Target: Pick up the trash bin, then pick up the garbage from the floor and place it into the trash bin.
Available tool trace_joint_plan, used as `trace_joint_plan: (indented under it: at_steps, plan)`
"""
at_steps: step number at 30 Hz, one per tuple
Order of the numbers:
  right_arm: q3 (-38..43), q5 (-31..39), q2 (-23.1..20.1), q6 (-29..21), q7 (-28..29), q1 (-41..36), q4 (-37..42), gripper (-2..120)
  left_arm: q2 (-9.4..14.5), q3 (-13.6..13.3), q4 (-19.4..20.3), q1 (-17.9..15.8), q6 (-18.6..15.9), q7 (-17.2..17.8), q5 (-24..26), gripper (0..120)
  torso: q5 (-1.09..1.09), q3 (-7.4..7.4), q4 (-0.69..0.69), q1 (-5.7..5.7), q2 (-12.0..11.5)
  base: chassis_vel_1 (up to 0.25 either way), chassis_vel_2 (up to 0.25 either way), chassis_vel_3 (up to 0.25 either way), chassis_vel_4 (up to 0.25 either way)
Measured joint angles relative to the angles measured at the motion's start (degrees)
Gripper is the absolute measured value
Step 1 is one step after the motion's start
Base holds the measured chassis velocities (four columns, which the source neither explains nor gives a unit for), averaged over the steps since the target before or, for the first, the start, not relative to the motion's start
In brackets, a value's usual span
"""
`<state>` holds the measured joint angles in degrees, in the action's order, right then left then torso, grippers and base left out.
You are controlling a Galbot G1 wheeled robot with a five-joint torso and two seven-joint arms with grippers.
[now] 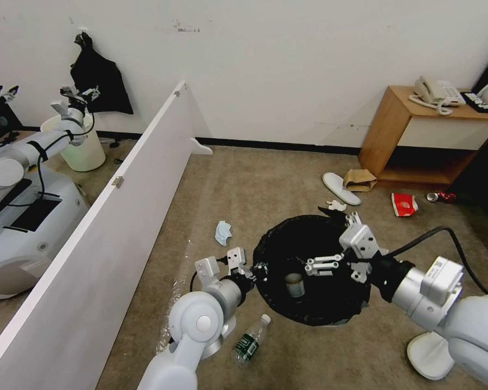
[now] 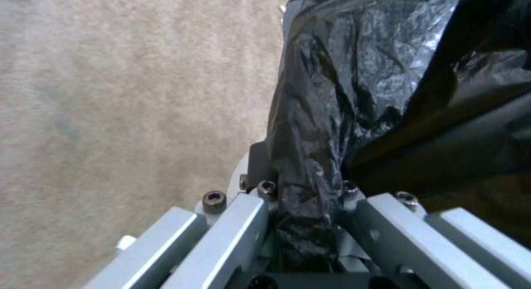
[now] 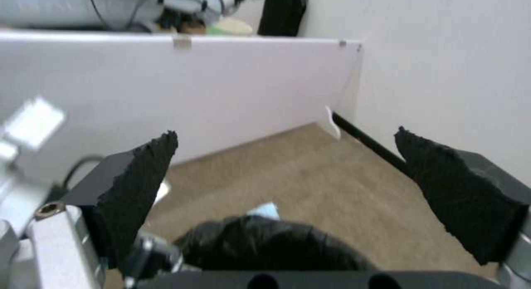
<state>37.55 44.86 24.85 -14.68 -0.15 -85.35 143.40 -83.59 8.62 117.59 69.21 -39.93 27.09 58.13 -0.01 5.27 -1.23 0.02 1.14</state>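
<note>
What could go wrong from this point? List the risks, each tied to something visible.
1. The left gripper is shut on the crinkled black bag at the rim of the small round bag-lined trash bin; the thin plastic might slip or tear.
2. The right gripper hangs open over the bin's mouth and could snag the liner.
3. The clear green-labelled plastic bottle lies beside the left arm and might get knocked away.

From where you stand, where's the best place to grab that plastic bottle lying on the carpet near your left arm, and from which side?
Grip the bottle across its green-labelled middle, coming straight down from above. It lies flat on open carpet, so both long sides look free. The open right gripper is probably the one to use.
</note>
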Motion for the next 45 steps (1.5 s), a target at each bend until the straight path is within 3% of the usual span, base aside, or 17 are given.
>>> trace_joint_plan:
  at_steps: [5,13,16,18,24,26,31,35,45]
  plan:
    - [-0.2,6.7,-2.0,0.2,0.9,4.4,0.0,100,1.2,2.0,0.2,0.8,0.3,0.0,0.9,2,0.00,0.00,0.00,0.00,0.0,0.000,0.000,0.000,0.000]
    - [-0.2,9.9,-2.9,1.3,2.5,7.7,0.0,100,2.2,4.3,0.8,1.4,0.5,0.1,2.0,2,0.00,0.00,-0.01,0.00,0.0,0.000,0.000,0.000,0.000]
    - [0.4,10.8,-2.8,2.2,3.8,9.2,0.0,100,3.7,6.0,1.8,2.2,0.6,0.2,3.3,2,-0.01,0.00,0.00,0.00,0.0,0.000,0.000,0.000,0.000]
    - [0.9,11.0,-2.3,2.9,4.8,9.7,-0.1,100,6.3,8.4,3.3,3.4,0.8,0.5,5.5,2,-0.01,0.00,0.00,0.00,0.0,0.000,0.000,0.000,0.000]
    - [1.0,11.0,-1.8,3.2,5.6,9.7,-0.1,100,7.9,9.9,4.4,4.2,0.8,0.5,6.8,2,-0.01,0.00,0.00,0.00,0.0,0.000,0.000,0.000,0.000]
    - [1.5,10.8,-0.9,3.6,6.8,9.3,-0.1,100,10.6,12.6,6.3,5.5,0.9,0.5,9.7,2,0.00,0.00,0.00,0.00,0.0,0.000,0.000,0.000,0.000]
    - [2.0,10.1,-0.7,4.4,7.8,8.3,-0.2,100,12.5,14.5,7.4,6.5,1.2,0.6,11.7,2,0.00,0.00,-0.01,0.00,0.0,0.000,0.000,0.000,0.000]
    - [1.4,9.2,-0.4,5.1,9.0,8.2,-2.4,100,12.7,15.6,7.6,7.4,1.6,0.0,11.5,2,-0.01,0.00,0.00,0.00,0.0,0.000,0.000,0.000,0.000]
    - [-0.7,-0.3,5.9,6.3,11.1,2.5,-8.4,100,12.5,17.2,8.0,9.5,3.4,-3.1,6.4,2,0.01,0.00,-0.01,0.00,0.0,0.000,0.000,0.000,0.000]
